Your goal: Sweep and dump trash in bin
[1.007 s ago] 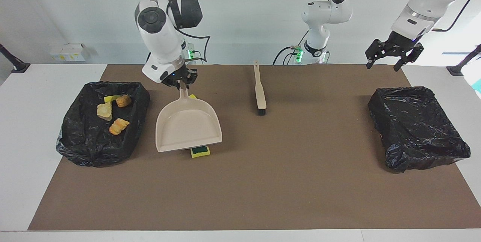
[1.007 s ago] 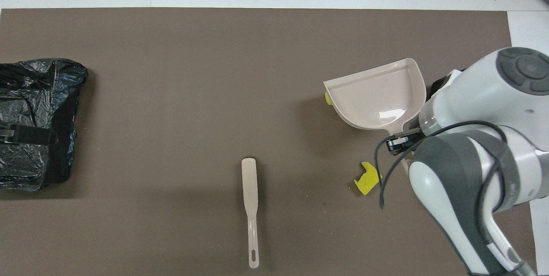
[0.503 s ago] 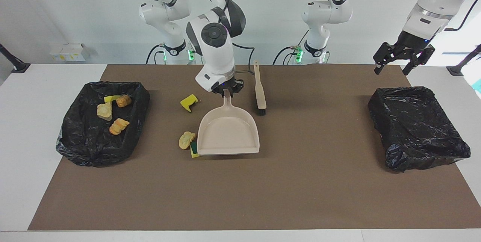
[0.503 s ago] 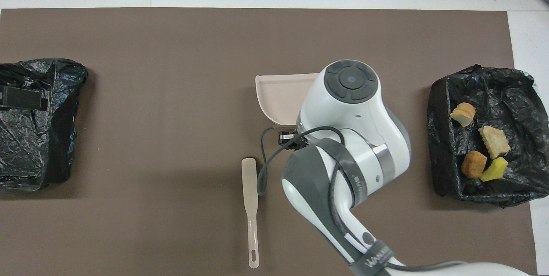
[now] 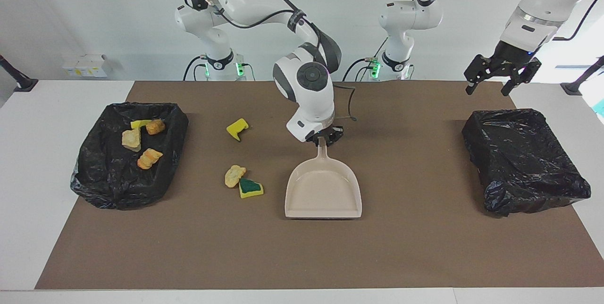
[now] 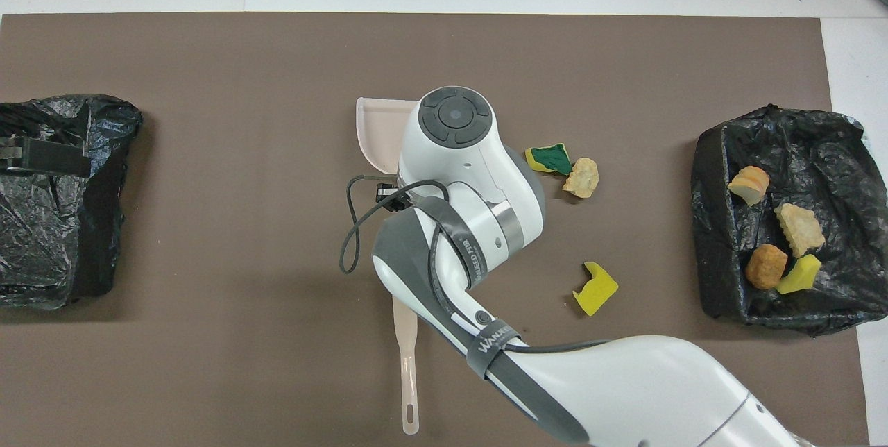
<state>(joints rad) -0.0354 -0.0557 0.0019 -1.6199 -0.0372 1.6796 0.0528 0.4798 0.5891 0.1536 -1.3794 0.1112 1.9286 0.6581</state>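
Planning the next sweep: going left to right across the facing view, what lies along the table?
Black bag-lined bin holding scraps → tan foam lump → green-faced yellow sponge bit → beige plastic dustpan → second black bag-lined bin. The bent yellow sponge piece overlaps the lump's position, so it is left out.

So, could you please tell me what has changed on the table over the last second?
The right gripper, shut on the handle of the beige plastic dustpan, has carried it from beside the black-lined bin holding scraps toward the table's middle, uncovering the tan foam lump and green-faced yellow sponge piece. The notched yellow sponge bit, four binned scraps, beige brush and empty black bin stayed. The left gripper barely moved.
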